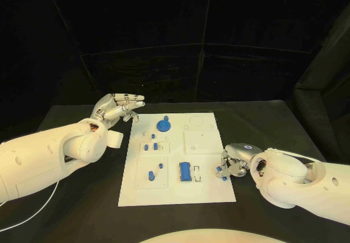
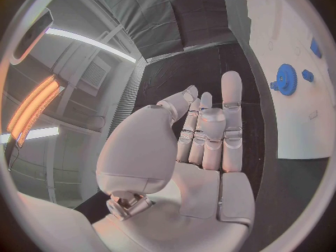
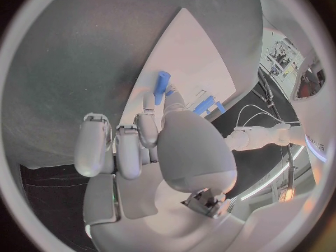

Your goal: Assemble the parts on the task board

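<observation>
- Right hand (image 1: 234,163) is being held raised at the right edge of the task board (image 1: 175,197), near its near right corner; a small blue peg (image 3: 162,87) is being pinched between its fingertips, with the remaining fingers curled beside it.
- Left hand (image 1: 117,108) is being held raised off the far left corner of the board, fingers extended and close together, nothing being grasped.
- Task board is being shown as a white plate lying flat in the middle of the black table (image 1: 284,121).
- Blue gear (image 1: 163,124) is being shown at the far end of the board, with a small blue piece (image 1: 166,117) just beyond it.
- Blue block (image 1: 185,172), long and rectangular, is being shown in the near half of the board, just left of the right hand.
- Several small blue pegs (image 1: 150,147) are being shown along the board's left half, between the gear and the near edge; one more (image 1: 151,175) is lying nearer still.
</observation>
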Motion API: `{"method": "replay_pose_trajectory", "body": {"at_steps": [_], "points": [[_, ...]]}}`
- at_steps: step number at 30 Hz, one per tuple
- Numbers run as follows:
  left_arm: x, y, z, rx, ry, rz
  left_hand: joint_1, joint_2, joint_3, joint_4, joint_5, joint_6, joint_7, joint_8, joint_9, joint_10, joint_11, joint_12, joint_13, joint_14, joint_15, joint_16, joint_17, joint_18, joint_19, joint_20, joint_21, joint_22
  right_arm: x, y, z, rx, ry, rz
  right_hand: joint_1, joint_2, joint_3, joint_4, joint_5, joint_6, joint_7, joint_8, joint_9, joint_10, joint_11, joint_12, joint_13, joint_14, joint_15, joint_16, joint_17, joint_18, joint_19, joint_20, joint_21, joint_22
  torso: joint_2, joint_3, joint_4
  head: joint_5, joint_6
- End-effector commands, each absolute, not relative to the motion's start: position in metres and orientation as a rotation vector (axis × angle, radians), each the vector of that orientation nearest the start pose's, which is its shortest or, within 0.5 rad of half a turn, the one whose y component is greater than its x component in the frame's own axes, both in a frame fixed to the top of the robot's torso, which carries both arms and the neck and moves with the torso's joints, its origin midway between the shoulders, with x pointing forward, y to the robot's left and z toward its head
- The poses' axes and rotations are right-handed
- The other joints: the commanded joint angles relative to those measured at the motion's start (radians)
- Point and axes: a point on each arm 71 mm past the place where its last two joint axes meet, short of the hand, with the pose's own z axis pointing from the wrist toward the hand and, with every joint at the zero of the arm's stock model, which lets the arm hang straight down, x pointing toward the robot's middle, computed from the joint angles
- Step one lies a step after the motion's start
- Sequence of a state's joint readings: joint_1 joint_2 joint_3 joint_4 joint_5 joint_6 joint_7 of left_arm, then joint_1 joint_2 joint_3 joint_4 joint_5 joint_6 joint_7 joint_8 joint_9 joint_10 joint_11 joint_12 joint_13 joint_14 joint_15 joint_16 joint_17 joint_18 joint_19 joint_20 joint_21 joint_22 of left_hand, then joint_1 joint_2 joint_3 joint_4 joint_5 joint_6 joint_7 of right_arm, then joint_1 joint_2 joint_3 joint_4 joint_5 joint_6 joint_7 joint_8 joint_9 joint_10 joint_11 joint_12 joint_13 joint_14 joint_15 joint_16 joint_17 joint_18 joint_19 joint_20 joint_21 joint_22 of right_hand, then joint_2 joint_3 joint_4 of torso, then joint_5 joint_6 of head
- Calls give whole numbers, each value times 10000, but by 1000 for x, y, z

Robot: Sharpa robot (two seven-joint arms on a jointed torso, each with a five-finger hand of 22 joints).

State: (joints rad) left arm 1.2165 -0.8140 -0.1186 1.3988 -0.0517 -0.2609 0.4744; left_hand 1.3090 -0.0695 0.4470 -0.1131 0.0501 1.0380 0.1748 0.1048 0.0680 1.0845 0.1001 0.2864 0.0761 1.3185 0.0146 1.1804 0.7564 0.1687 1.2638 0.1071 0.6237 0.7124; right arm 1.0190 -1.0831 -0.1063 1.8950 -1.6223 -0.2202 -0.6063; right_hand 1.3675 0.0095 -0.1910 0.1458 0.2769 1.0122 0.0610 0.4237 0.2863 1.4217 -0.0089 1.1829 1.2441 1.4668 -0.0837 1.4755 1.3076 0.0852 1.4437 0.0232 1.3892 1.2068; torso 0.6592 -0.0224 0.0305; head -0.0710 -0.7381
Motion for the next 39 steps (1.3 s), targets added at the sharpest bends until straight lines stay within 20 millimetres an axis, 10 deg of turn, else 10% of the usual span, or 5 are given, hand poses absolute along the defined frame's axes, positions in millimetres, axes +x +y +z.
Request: {"method": "replay_pose_trajectory", "body": {"at_steps": [1,8,21,32,39], "points": [[504,230,-198,-10104,14112,-15146,-30,90,-47,3,-13,-47,35,61,-3,-77,15,38,4,-63,-17,-37,-16,131,-14,20,-39,-13,363,-232,-264,-1076,20461,1997,364,220,157,-184,-189,92,-31,-90,-60,3,-116,-27,-8,613,-22,-37,315,-162,21,15,40,31,7,-3,2,-2,-13],[503,230,-198,-10106,14111,-15146,-30,90,-47,3,-13,-47,35,61,-3,-77,15,38,4,-63,-17,-37,-16,131,-14,20,-39,-13,364,-234,-261,-115,20074,2079,1199,763,1317,-607,-262,123,-93,-314,-160,-55,-195,-117,-25,614,-94,-45,332,-159,20,-65,22,10,3,-10,18,4,-33],[503,231,-198,-10106,14109,-15148,-33,96,-53,6,-13,-48,33,63,-2,-83,15,44,3,-64,-17,-30,-13,131,-14,21,-45,-17,354,-226,-253,2115,19945,3563,-166,-692,4629,-254,191,367,-47,-746,-214,60,-142,-91,92,628,-57,-66,383,-156,21,-13,-5,13,2,-10,9,58,-42],[503,230,-198,-10103,14121,-15161,-33,96,-53,6,-13,-48,33,63,-2,-83,15,44,3,-64,-17,-30,-13,131,-14,21,-45,-17,350,-218,-250,3355,19932,4484,-881,-1141,5221,-44,204,442,-21,-820,-173,128,-122,-33,155,647,-32,-41,456,-159,35,-3,4,43,8,2,10,151,-12],[503,229,-198,-10097,14136,-15187,-33,96,-53,6,-13,-48,33,63,-2,-83,15,44,3,-64,-17,-30,-13,131,-14,21,-45,-17,352,-212,-253,3848,20074,4720,-1448,-1241,5224,270,934,528,-37,-841,-138,171,-128,-15,173,663,-36,-5,535,-167,64,-4,37,107,18,-3,15,157,-11]]}}
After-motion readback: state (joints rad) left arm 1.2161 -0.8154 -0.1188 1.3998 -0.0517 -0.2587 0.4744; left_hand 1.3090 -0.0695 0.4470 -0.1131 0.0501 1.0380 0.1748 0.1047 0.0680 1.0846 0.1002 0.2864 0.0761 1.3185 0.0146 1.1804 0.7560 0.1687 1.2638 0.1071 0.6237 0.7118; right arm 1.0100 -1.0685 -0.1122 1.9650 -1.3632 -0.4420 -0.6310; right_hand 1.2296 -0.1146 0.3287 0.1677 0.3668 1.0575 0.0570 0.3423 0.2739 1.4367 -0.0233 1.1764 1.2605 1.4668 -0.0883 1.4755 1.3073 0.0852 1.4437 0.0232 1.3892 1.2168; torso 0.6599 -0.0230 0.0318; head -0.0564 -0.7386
